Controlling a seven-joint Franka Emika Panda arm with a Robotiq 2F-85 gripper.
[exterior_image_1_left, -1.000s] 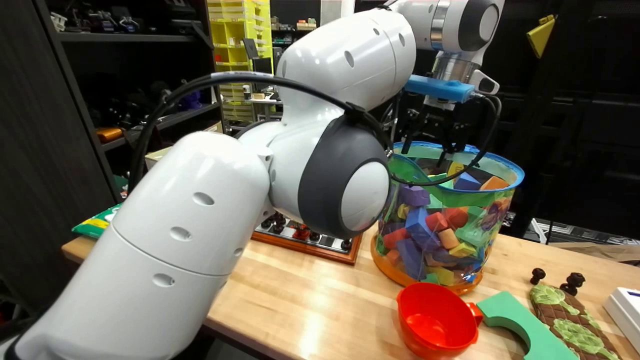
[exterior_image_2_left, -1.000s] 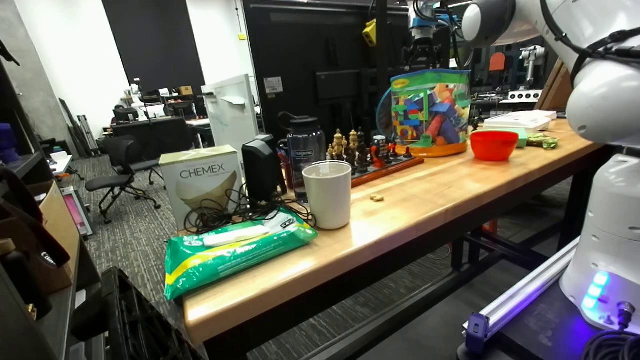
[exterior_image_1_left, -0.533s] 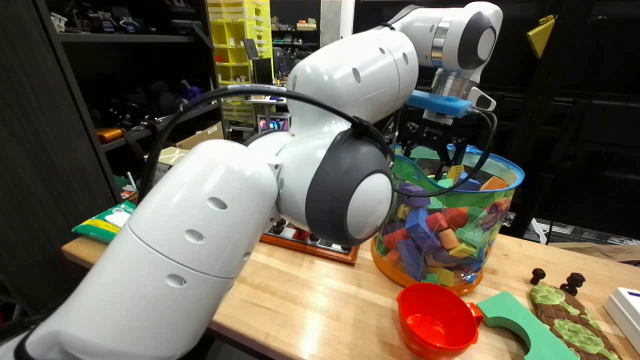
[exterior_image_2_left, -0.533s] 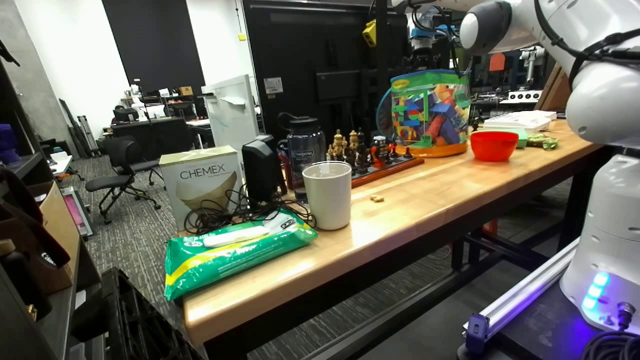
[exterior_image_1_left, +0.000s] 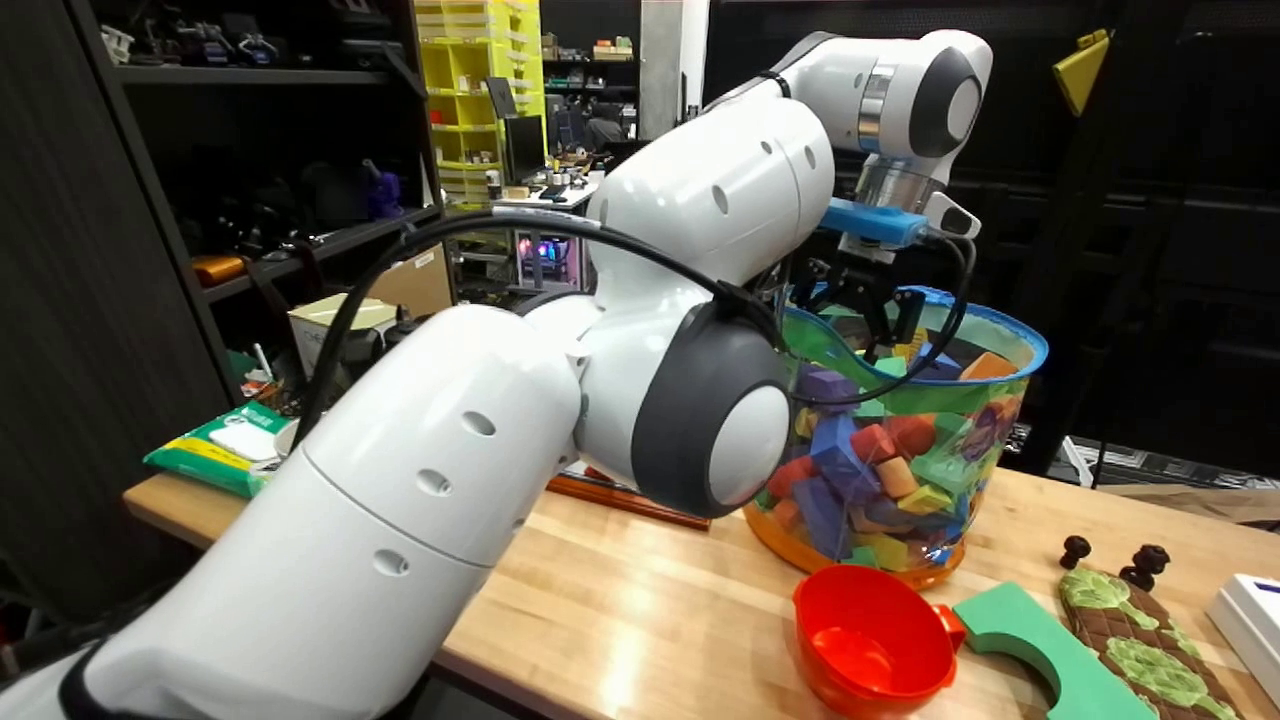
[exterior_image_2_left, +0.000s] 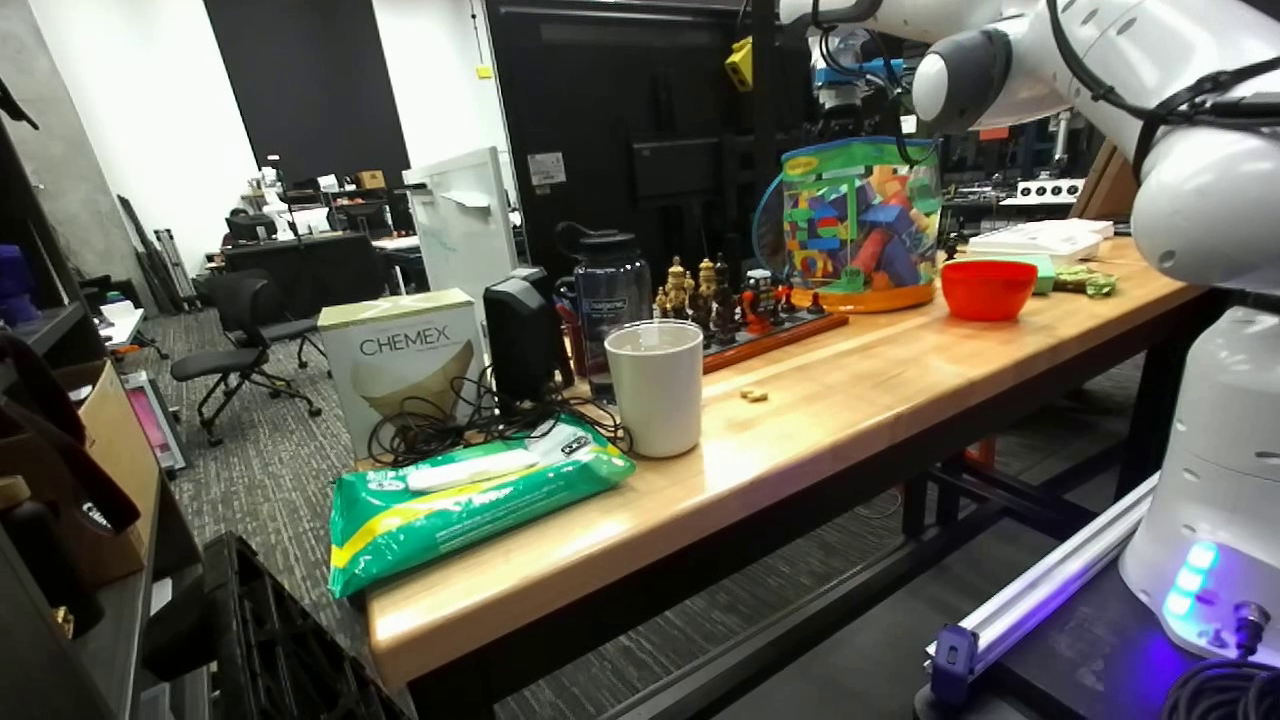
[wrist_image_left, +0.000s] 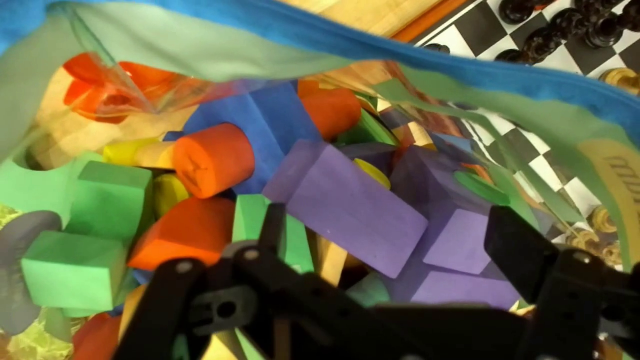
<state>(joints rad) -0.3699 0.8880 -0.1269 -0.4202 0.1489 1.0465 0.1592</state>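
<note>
My gripper (wrist_image_left: 387, 215) is open and empty, its fingers wide apart and pointing down into a clear toy bag with a blue rim (wrist_image_left: 320, 32). A purple block (wrist_image_left: 350, 205) lies between and below the fingertips. More purple blocks (wrist_image_left: 460, 240) lie by the right finger, and a green block (wrist_image_left: 297, 240) lies by the left finger. An orange cylinder (wrist_image_left: 214, 160) and a blue block (wrist_image_left: 270, 120) are farther off. In an exterior view the gripper (exterior_image_1_left: 845, 315) is at the bag's mouth. The bag (exterior_image_2_left: 860, 160) hides the fingertips in an exterior view.
A red bowl (exterior_image_1_left: 870, 640) and a green foam arch (exterior_image_1_left: 1070, 650) are in front of the bag. A chessboard with pieces (wrist_image_left: 485, 30) stands beside it. Farther along the table are a white cup (exterior_image_2_left: 655, 390), a bottle (exterior_image_2_left: 610, 290) and a green wipes pack (exterior_image_2_left: 470, 510).
The arm has come down. My gripper has gone from above the bag's rim to lower in its mouth. The blocks look unmoved.
</note>
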